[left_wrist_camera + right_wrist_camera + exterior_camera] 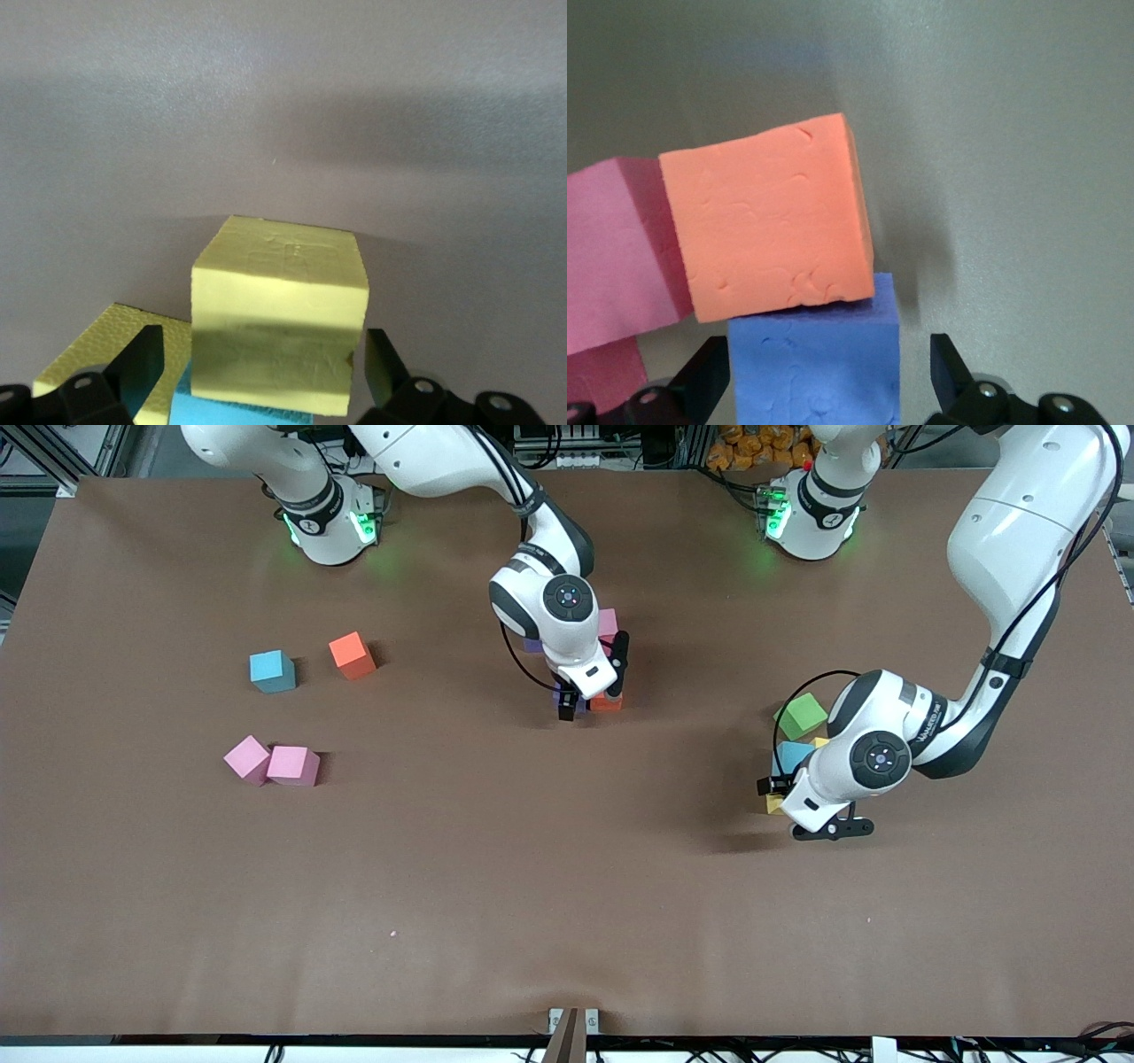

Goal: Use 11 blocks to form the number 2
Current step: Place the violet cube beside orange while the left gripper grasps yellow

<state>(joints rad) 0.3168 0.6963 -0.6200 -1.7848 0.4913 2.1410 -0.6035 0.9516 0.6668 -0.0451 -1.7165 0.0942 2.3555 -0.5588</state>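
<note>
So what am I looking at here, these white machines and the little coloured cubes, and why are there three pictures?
These are two white robot arms at a brown table. One picture looks down from across the table; the other two come from cameras on each arm's wrist.

The right gripper is open at the table's middle, over a small cluster of foam cubes: an orange-red cube, a purple-blue cube and a pink cube.

The left gripper is open around a yellow foam cube, beside a light blue cube and a green cube.

Toward the right arm's end lie loose cubes: two pink, one blue, one orange. Nothing is lifted.
</note>
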